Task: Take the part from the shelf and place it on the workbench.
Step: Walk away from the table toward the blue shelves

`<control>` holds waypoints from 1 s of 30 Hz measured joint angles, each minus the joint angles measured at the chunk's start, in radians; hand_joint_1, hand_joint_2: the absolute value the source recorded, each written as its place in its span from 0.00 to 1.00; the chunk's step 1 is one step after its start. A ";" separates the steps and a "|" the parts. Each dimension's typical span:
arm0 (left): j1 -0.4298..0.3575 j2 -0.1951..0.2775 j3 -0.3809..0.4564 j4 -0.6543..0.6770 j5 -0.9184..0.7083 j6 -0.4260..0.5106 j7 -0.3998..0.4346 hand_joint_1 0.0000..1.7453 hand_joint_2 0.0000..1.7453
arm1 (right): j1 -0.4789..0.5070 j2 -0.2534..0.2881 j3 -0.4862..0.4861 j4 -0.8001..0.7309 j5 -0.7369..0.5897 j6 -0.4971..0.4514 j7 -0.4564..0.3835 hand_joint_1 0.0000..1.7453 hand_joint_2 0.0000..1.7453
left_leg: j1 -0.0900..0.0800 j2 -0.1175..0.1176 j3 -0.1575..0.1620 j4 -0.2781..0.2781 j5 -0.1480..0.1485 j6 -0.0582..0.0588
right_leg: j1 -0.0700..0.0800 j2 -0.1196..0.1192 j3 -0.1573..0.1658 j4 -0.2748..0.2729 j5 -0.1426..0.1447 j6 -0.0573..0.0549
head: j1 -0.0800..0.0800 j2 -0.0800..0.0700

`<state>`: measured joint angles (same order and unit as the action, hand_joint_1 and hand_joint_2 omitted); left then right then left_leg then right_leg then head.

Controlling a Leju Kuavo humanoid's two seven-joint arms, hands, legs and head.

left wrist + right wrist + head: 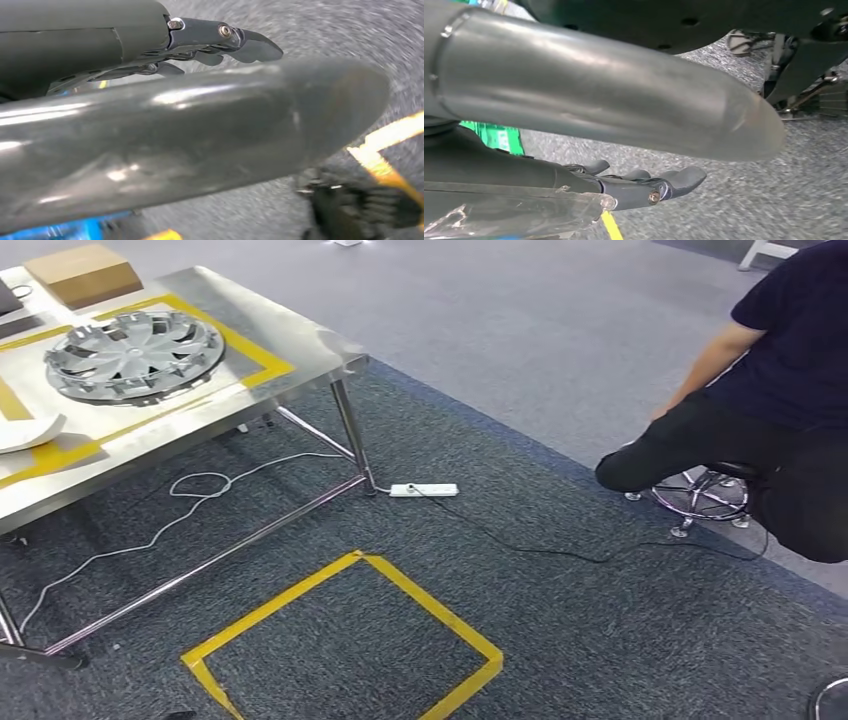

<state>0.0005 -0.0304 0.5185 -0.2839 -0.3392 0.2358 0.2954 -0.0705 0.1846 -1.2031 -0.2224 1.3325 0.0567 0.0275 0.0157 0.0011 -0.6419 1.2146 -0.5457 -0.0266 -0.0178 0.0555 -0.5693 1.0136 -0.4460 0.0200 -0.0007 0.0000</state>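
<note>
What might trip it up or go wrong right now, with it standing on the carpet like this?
A white cable and a power strip lie on the carpet by the steel table; a walking foot might snag them. A person sits close on a stool, so a turn could bring the robot near them. Both hands, left and right, hang holding nothing.

No readable text, label, brand, number or sign appears anywhere.
</note>
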 joint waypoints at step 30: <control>-0.007 -0.041 -0.062 0.048 -0.016 -0.107 -0.047 0.00 0.00 | -0.003 0.002 -0.002 0.001 -0.027 0.003 0.000 0.00 0.00 | -0.009 0.006 -0.005 0.033 -0.034 0.002 | 0.007 -0.009 -0.011 0.002 0.009 -0.009 | 0.002 0.000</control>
<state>-0.0070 -0.0718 0.4569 -0.2358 -0.3547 0.1291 0.2481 -0.0730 0.1864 -1.2053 -0.2213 1.3059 0.0599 0.0271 0.0069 0.0073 -0.6470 1.2471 -0.5800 -0.0250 -0.0109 0.0467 -0.5807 1.0154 -0.4370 0.0111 0.0017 0.0000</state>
